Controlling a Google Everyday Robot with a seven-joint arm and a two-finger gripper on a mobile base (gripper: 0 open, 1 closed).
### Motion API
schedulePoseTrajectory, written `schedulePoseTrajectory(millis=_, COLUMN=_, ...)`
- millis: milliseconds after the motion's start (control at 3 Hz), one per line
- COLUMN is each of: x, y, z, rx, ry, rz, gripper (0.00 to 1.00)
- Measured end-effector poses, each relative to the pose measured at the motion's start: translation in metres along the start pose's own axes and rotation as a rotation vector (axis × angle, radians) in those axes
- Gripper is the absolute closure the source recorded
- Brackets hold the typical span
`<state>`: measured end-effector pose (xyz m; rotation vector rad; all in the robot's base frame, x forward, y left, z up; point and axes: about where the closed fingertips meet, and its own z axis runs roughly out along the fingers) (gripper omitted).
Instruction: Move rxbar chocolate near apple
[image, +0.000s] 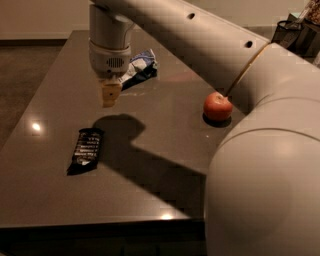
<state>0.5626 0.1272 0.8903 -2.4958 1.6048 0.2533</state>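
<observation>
Toward the front-left of the smooth dark grey-brown bench (50, 95): small flat black rectangular rxbar chocolate (86, 148), rows of white lettering on top, lying flat with its long side running roughly front to back. Touched by nothing; edge of a dark shadow (150, 165) just beside its right side. Small bright glint of light on the bench to its left.

Well apart to the right and a little farther back: round red apple (217, 106) with an orange sheen, sitting on the bench close against the big cream robot arm (200, 35).

Above and behind the bar, hanging clear of the surface: tool (111, 95), tan tips pointing straight down from a pale cylindrical wrist (110, 47), pressed together with no gap showing, gripping nothing. Placed between the bar and a crumpled blue-and-white snack bag (140, 67), nearer the bag. Bag lying on the far half of the bench, partly hidden behind the wrist.
</observation>
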Motion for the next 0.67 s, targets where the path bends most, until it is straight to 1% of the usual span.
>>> schedulePoseTrajectory(millis=333, x=0.0467, y=-0.0207, z=-0.0261, rx=0.08, ry=0.005, rz=0.086, gripper=0.97)
schedulePoseTrajectory(millis=667, x=0.0407, y=-0.0252, z=-0.0218, rx=0.091, ry=-0.004, rz=0.077, gripper=0.75)
